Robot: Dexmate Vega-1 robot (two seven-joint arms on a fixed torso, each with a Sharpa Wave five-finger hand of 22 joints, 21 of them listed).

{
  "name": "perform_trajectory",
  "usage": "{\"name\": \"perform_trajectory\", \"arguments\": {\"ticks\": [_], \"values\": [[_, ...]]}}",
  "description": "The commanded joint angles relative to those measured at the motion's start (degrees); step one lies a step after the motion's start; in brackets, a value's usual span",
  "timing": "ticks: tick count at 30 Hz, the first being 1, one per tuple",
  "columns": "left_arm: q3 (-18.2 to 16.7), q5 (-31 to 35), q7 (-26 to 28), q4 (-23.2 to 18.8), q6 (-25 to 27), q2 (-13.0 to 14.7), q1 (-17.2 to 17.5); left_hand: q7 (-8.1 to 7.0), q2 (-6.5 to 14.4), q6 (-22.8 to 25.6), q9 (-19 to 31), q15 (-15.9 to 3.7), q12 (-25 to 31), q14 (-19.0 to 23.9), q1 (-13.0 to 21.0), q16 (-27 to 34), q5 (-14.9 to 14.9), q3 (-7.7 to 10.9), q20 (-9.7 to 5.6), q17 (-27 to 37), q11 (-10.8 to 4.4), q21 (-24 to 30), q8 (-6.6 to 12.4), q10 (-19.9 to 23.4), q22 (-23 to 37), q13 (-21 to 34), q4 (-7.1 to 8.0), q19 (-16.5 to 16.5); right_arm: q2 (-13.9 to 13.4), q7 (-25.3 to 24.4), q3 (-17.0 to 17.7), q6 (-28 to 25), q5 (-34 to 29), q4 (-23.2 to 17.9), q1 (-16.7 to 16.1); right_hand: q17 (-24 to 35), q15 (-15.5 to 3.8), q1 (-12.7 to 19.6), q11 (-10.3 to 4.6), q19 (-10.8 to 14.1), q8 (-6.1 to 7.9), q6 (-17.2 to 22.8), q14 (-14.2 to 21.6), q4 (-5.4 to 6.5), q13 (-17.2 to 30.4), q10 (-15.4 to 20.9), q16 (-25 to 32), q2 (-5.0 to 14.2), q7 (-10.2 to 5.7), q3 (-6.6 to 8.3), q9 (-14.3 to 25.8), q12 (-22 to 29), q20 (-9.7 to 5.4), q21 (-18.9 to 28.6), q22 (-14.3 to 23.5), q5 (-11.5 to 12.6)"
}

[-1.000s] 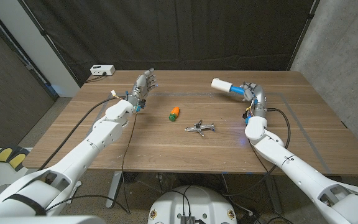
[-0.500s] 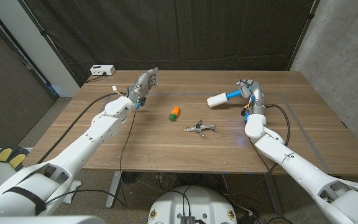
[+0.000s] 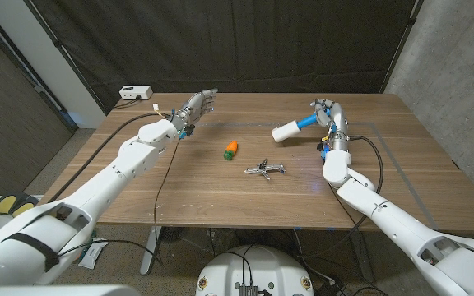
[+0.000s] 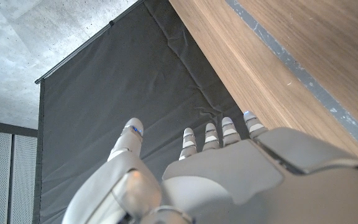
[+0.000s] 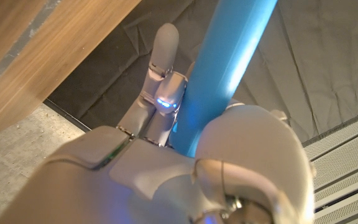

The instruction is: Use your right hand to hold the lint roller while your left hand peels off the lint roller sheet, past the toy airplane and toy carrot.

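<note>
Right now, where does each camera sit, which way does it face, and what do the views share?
Head view: on the robot's head, looking down at the table; both arms, left hand, right hand with the lint roller, carrot, airplane.
Left wrist view: along the left hand's palm toward the curtain.
Right wrist view: along the right hand's palm, roller handle in it.
Shared: table, curtain; roller in head and right wrist views.
</note>
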Motion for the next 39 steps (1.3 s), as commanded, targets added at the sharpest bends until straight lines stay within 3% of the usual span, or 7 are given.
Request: {"name": "perform_trajectory", "arguments": {"ticks": [1, 22, 26, 28, 31, 33, 39], "values": [[0.5, 0.7, -0.6, 0.8, 0.3, -0.4, -1.2, 0.12, 0.1, -0.3, 0.3, 0.22, -0.2, -0.2, 0.5, 0.0, -0.1, 0.05, 0.10, 0.3, 0.13, 0.4, -0.15, -0.5, 0.3, 0.1, -0.19, -0.8, 0.5, 0.7, 0.5, -0.6, -0.4, 0.5, 0.4, 0.1, -1.29, 1.3, 0.51, 0.1, -0.64, 0.1, -0.3, -0.71, -0.4, 0.0, 0.6, 0.47, 0.16, 1.39, -0.3, -0.1, -4.06, 0.6, -0.5, 0.2], [0.1, 0.9, 0.6, -0.9, 0.0, -0.2, -0.2, -0.01, 0.0, -1.3, 0.3, 0.31, -0.3, -0.5, 0.5, 0.1, -0.1, -0.26, 0.21, 0.3, 0.44, 0.5, -0.67, -0.9, 0.4, 0.2, -0.05, -0.3, 1.3, -2.3, -3.9, -4.3, -5.6, 6.1, 5.4, 0.1, -1.31, 1.7, 0.72, -0.4, -1.87, 0.5, -0.7, -0.18, -1.2, 0.1, 1.1, 0.38, 0.40, 1.49, -0.3, -0.3, -4.08, 1.2, -2.6, -0.1], [0.0, 0.8, 0.8, -1.1, -0.1, -0.2, 0.0, -0.01, 0.0, -1.4, 0.3, 0.41, -0.3, -0.5, 0.4, 0.1, -0.1, -0.32, 0.21, 0.3, 0.44, 0.5, -0.71, -1.0, 0.4, 0.2, -0.02, -0.3, -0.9, 0.9, -4.0, -6.0, -5.1, 3.4, 4.6, 0.0, -1.33, 1.6, 1.29, 0.6, -3.23, 0.2, 0.1, 0.29, -2.1, 2.3, 1.5, 0.64, 0.98, 1.22, -0.9, 0.3, -3.97, 2.5, -3.1, -1.0], [-0.1, 0.8, 0.8, -1.1, -0.2, -0.2, 0.1, -0.03, 0.0, -1.4, 0.3, 0.38, -0.3, -0.6, 0.4, 0.1, -0.2, -0.34, 0.22, 0.3, 0.40, 0.5, -0.72, -1.0, 0.4, 0.2, -0.01, -0.3, -2.8, 4.0, -3.8, -11.2, -4.9, -1.0, 3.4, -0.2, -0.66, 0.7, 1.79, -2.1, -4.97, -0.2, -0.8, 0.95, -4.2, 0.8, 0.9, -0.28, 0.18, 0.84, -1.8, -1.1, -3.82, 1.4, -5.0, -2.3], [-0.1, 0.7, 0.7, -0.9, -0.4, -0.4, 0.1, 0.01, 0.0, -1.4, 0.3, 0.42, -0.3, -0.6, 0.4, 0.1, -0.2, -0.38, 0.22, 0.3, 0.38, 0.5, -0.73, -1.0, 0.4, 0.2, 0.01, -0.2, -5.4, 7.9, -3.5, -17.4, -4.7, -6.7, 1.5, -9.6, -1.47, -0.6, 2.12, -6.8, -8.23, -0.6, -9.4, 1.60, -14.1, -2.7, -14.3, -0.67, -1.01, 1.95, -3.5, -5.6, -2.84, -2.8, -9.4, -4.4], [0.0, 0.7, 0.4, -0.5, -0.6, -0.6, -0.1, 0.01, 0.0, -1.4, 0.3, 0.43, -0.3, -0.6, 0.4, 0.1, -0.2, -0.41, 0.22, 0.3, 0.41, 0.5, -0.72, -1.0, 0.4, 0.2, 0.03, -0.2, -7.5, 9.8, -3.2, -23.1, -5.2, -11.5, -0.2, -23.0, -1.69, -1.3, 2.77, -7.6, -8.68, -1.2, -5.5, 1.28, -20.2, -3.2, -28.4, -0.63, -1.42, 1.90, -4.0, -7.6, -2.37, -5.9, -9.7, -4.8], [0.3, 0.7, -0.5, 0.7, -1.5, -1.2, -0.8, -0.01, 0.0, -1.4, 0.3, 0.44, -0.3, -0.6, 0.3, 0.1, -0.2, -0.53, 0.22, 0.3, 0.48, 0.5, -0.76, -1.1, 0.5, 0.2, 0.10, -0.2, -11.9, 13.4, -1.8, -33.5, -5.9, -21.6, -4.0, -31.0, -1.99, -0.5, 2.72, -9.5, -8.51, -1.7, -6.0, 0.02, -24.3, -4.1, -38.2, -0.89, -2.18, 3.20, -4.3, -9.8, -2.03, -8.9, -9.7, -4.7]]}}
